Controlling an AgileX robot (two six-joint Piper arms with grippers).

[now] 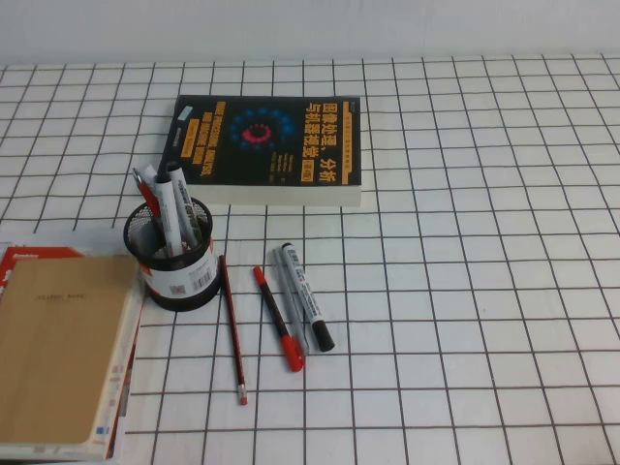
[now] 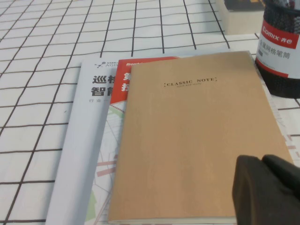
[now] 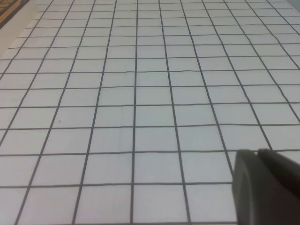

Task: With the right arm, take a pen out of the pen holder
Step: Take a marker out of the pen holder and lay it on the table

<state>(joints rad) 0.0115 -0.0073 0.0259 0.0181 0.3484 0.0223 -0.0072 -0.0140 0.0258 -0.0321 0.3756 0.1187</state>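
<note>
A black mesh pen holder (image 1: 172, 257) with a red-and-white label stands at the left of the table; its side also shows in the left wrist view (image 2: 281, 51). A red pen (image 1: 147, 194) and a grey marker (image 1: 171, 208) stick up out of it. Neither arm appears in the high view. My right gripper (image 3: 258, 152) hangs shut over bare checked tablecloth, holding nothing, with the holder out of its view. Over the brown notebook (image 2: 197, 136) my left gripper (image 2: 261, 159) is shut and empty.
A red-and-black pencil (image 1: 232, 329), a red pen (image 1: 279, 318) and a grey marker (image 1: 305, 295) lie just right of the holder. Behind it lies a black book (image 1: 266, 145). The brown notebook (image 1: 58, 354) rests on booklets at the front left.
</note>
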